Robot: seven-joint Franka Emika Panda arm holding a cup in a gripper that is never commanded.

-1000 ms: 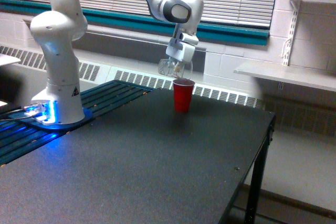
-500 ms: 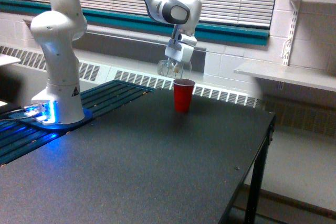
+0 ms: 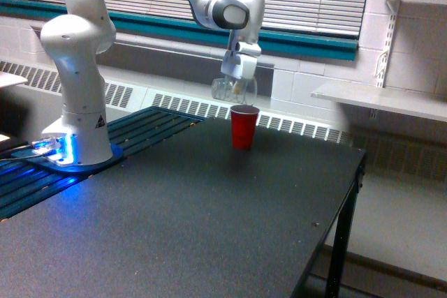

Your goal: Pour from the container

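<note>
The white pincer point(image 3: 237, 83) is closed around the small clear plastic container point(image 3: 229, 88), which is held tipped on its side, its long axis roughly level. The opaque red plastic cup point(image 3: 244, 127) is seen just below, slightly toward the exterior view's right, upright on the matte dark bench point(image 3: 209, 221).

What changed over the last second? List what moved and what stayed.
The gripper barely moved, keeping the clear container near the rim of the red cup; the wrist shifted a little toward the exterior view's left. Nothing was released. The red cup, the table and the arm's base stayed put.
</note>
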